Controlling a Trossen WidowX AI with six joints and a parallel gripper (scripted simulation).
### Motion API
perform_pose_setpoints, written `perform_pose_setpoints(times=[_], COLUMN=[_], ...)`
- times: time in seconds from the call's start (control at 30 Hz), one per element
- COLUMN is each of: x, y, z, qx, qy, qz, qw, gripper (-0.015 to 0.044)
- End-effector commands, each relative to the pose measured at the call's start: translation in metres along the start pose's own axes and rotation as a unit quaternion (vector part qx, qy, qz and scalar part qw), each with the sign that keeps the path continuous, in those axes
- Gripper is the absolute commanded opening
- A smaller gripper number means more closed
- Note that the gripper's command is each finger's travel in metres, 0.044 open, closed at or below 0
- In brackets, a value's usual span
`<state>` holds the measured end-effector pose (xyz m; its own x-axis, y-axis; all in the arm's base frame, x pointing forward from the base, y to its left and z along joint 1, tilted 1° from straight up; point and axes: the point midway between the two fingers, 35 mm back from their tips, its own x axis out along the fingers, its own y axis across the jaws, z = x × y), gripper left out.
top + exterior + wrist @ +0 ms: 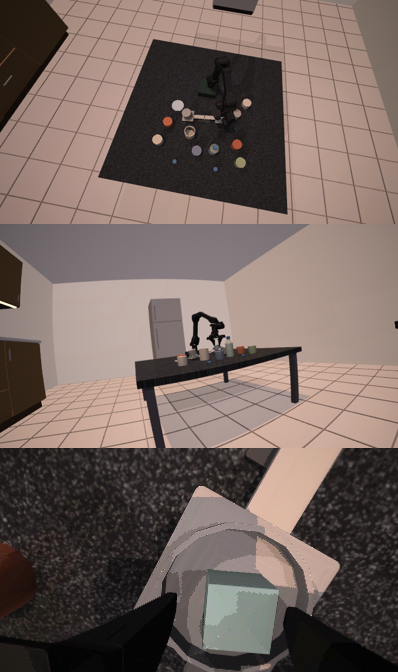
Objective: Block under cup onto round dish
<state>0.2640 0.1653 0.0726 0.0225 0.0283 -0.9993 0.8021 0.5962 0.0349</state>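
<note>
The pale green block (241,618) (222,118) sits uncovered in the ring on the right end of the balance (208,117) (295,488). My gripper (229,608) (222,117) (217,344) is open, pointing down above the block, with one finger on each side of it and visible gaps between. A grey cup (187,113) (192,354) stands upside down on the left end of the balance. The matching cup (237,113) stands on the table just right of the balance, partly behind the gripper. The round white dish (178,105) lies left of the balance, with nothing on it.
An open beige cup (189,132), a lavender cup (196,150) and a tall bottle (213,149) (229,348) stand in front of the balance. Orange cups (168,122) (236,144) stand left and right. A pale cup (246,103) stands behind the set-down cup.
</note>
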Motion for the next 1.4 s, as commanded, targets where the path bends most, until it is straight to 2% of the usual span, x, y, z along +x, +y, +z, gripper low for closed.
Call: perform_pose_setpoints(times=[0.0, 0.07, 0.17, 0.5, 0.63, 0.67, 1.17, 1.37], x=[0.008, 0.009, 0.009, 0.009, 0.002, -0.003, -0.082, -0.085], y=[-0.002, -0.003, -0.003, -0.003, -0.001, 0.0, -0.001, -0.002], z=[-0.001, -0.001, -0.001, -0.001, -0.001, -0.001, 0.0, 0.004], qx=[-0.003, -0.003, -0.003, -0.003, -0.003, -0.003, -0.003, -0.003], qy=[0.002, 0.002, 0.002, 0.002, 0.002, 0.002, 0.002, 0.002], qz=[-0.004, -0.004, -0.004, -0.004, -0.004, -0.004, -0.004, -0.003], qw=[1.0, 1.0, 1.0, 1.0, 1.0, 1.0, 1.0, 1.0], gripper=[0.026, 0.026, 0.0181, 0.0115, 0.001, 0.0, 0.0, 0.0])
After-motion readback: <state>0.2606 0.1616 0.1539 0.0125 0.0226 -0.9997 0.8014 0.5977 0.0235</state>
